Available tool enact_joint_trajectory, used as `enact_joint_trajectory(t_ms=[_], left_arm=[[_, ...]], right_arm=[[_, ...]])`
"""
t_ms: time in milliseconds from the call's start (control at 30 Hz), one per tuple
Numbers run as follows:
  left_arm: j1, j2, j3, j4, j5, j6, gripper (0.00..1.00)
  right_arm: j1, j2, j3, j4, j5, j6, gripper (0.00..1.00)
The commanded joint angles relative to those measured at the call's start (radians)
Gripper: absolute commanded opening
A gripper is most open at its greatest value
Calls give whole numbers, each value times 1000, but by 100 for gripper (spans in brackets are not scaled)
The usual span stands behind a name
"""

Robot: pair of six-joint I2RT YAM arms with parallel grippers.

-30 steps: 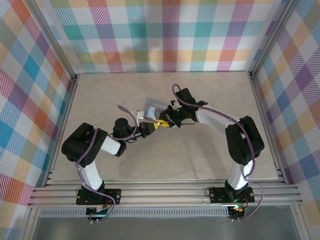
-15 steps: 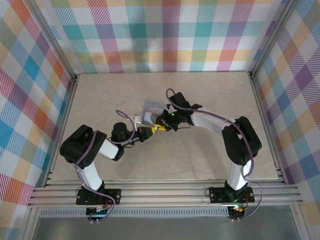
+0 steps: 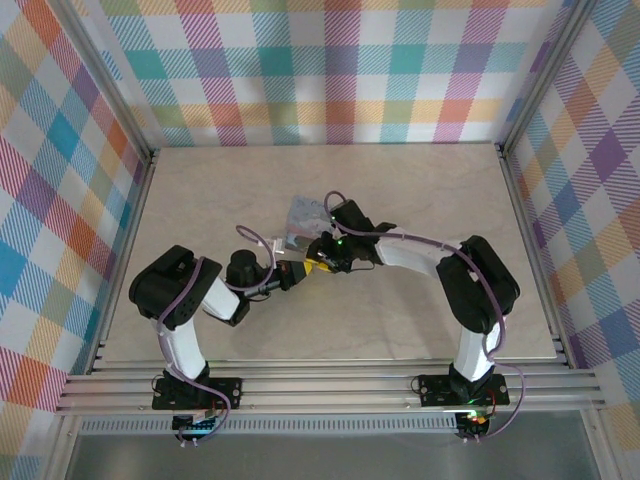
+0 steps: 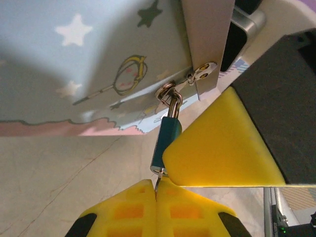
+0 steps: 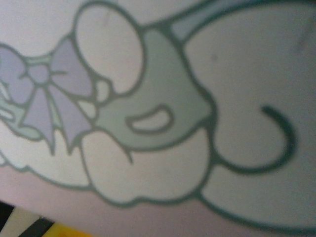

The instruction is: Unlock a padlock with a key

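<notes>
Two hands, one key, one padlock, one tin. The left hand (image 4: 157,193) is fully closed, its two yellow fingers (image 4: 126,212) pressed flat together and pinching a thin metal sliver, the key (image 4: 157,181), which runs straight up into the bottom of the padlock (image 4: 166,140). The small dark bluish padlock hangs by its shackle from the metal hasp (image 4: 172,93) on the tin (image 4: 98,59), just above the worktop (image 4: 64,182).

One yellow finger (image 4: 222,148) of the right hand (image 3: 325,256) lies against the padlock's right side. That hand is about a third open and opening; whether it grips anything cannot be told. Its wrist camera sits very close to the tin's cartoon print.

From above, both hands meet at the tin's near edge, about mid-worktop.
</notes>
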Motion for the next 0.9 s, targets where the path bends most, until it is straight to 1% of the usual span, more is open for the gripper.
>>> enact_joint_trajectory(t_ms=[0, 100, 200, 367, 500, 867], left_arm=[[-27, 7, -16, 78, 25, 26, 0], [-28, 3, -38, 73, 6, 29, 0], [-28, 18, -44, 72, -11, 20, 0], [-28, 25, -48, 68, -30, -1, 0], [-28, 19, -57, 61, -29, -19, 0], [-29, -32, -92, 18, -50, -11, 0]], right_arm=[[44, -5, -19, 86, -26, 36, 37], [49, -1, -28, 100, 6, 41, 41], [53, -3, -34, 114, 33, 50, 49], [57, -38, -68, 130, 114, 77, 52], [65, -53, -101, 151, 180, 96, 53], [83, -9, -121, 203, 220, 155, 54]])
